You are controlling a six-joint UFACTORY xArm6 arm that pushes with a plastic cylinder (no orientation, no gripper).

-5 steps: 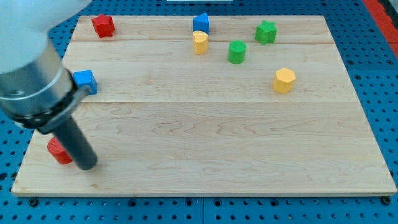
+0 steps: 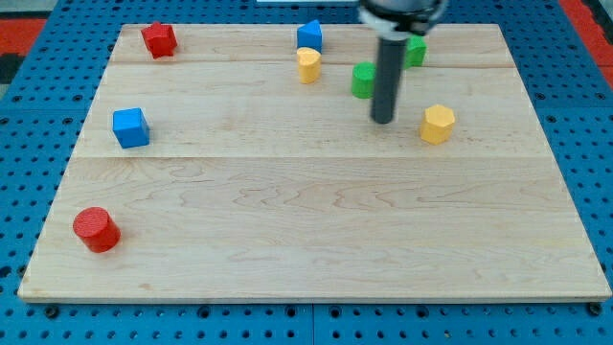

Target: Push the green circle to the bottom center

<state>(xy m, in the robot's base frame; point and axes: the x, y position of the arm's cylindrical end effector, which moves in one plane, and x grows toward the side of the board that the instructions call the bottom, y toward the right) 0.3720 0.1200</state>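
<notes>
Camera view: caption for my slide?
My tip rests just below-right of the green circle, with the yellow hexagon to its right.

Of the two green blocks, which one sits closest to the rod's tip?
The green circle, just up-left of my tip. The other green block lies farther toward the view's top right, partly hidden behind the rod.

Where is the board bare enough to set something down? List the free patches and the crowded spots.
Free: the wide stretch between the red circle and yellow block, down to the board's bottom edge. Crowded: the top, where my tip stands beside the green circle.
</notes>
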